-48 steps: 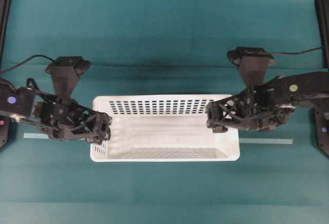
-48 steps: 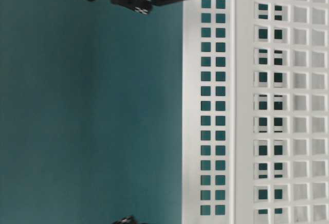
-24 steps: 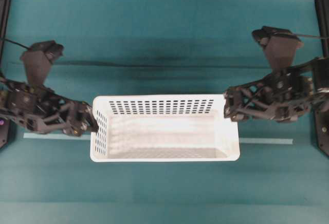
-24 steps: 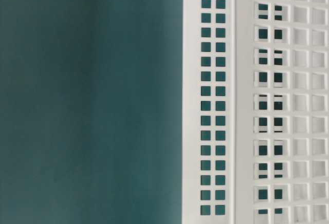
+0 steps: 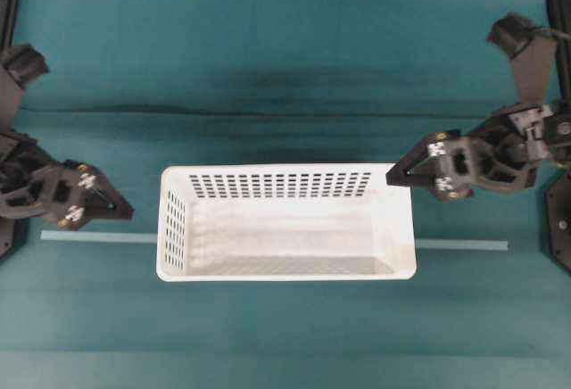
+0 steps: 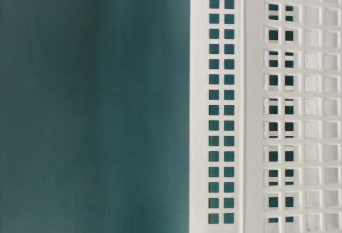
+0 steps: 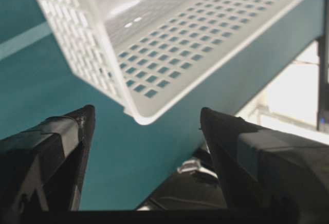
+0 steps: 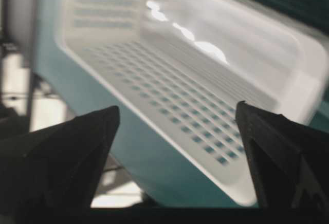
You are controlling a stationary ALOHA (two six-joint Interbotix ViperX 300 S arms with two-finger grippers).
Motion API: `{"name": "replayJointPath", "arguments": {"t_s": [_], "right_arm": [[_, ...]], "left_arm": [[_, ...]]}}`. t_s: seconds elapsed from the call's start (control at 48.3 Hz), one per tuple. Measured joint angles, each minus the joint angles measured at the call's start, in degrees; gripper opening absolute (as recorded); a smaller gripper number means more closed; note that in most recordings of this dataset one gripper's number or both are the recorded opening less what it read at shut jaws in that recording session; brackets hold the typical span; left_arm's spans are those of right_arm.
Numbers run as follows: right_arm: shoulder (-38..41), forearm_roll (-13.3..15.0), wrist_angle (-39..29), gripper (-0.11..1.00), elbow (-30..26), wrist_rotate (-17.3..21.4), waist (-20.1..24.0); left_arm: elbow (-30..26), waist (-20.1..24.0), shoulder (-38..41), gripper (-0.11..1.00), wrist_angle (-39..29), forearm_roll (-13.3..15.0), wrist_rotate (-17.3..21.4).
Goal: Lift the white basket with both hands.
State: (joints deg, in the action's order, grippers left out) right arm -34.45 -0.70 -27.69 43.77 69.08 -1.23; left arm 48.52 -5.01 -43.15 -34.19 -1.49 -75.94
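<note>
Right pincer [image 8: 175, 131] spread wide, white basket [image 8: 216, 70] ahead, apart.

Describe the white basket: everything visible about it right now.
The white basket is a long rectangular tub of what looks like glossy plastic, with a rounded rim, a solid floor and walls pierced by rows of small rectangular slots. It sits upright and empty on the teal table, lengthwise across the overhead view, over a pale tape line. Nothing grips it: the left tool stands open, clear of its left end, and the right tool, also open, hovers by the far right corner.
</note>
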Motion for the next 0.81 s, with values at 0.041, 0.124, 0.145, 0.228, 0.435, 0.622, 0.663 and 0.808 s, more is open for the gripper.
{"name": "replayJointPath", "arguments": {"t_s": [0.041,0.124,0.145,0.228,0.435,0.622,0.663,0.808], "right_arm": [[-0.79,0.44,1.85,0.95,0.35,-1.49,-0.18],[-2.29,1.41,4.83,0.95,1.05,-4.83,-0.35],[-2.64,1.67,5.45,0.95,1.14,-5.89,-0.35],[-3.96,2.81,7.47,0.95,1.85,-10.72,-0.35],[-5.8,4.75,10.63,0.96,2.9,-22.24,-0.35],[-7.91,5.71,13.97,0.95,4.57,-31.64,-0.35],[-8.53,5.71,14.94,0.95,5.01,-33.31,-0.35],[-12.66,5.8,18.98,0.95,7.12,-39.02,-0.35]], "left_arm": [[0.18,0.0,-1.05,0.84,1.05,0.0,1.76],[0.44,0.0,-2.55,0.84,3.52,0.0,6.33],[0.53,0.09,-2.81,0.84,4.04,0.0,7.65],[0.7,0.18,-3.52,0.84,5.54,-0.09,12.04],[0.7,0.35,-4.31,0.84,6.77,0.0,24.43],[1.05,0.44,-6.86,0.84,8.96,0.0,36.39],[1.05,0.44,-7.73,0.84,9.67,0.0,39.02],[1.14,0.44,-10.28,0.84,11.43,-0.09,46.58]]}}
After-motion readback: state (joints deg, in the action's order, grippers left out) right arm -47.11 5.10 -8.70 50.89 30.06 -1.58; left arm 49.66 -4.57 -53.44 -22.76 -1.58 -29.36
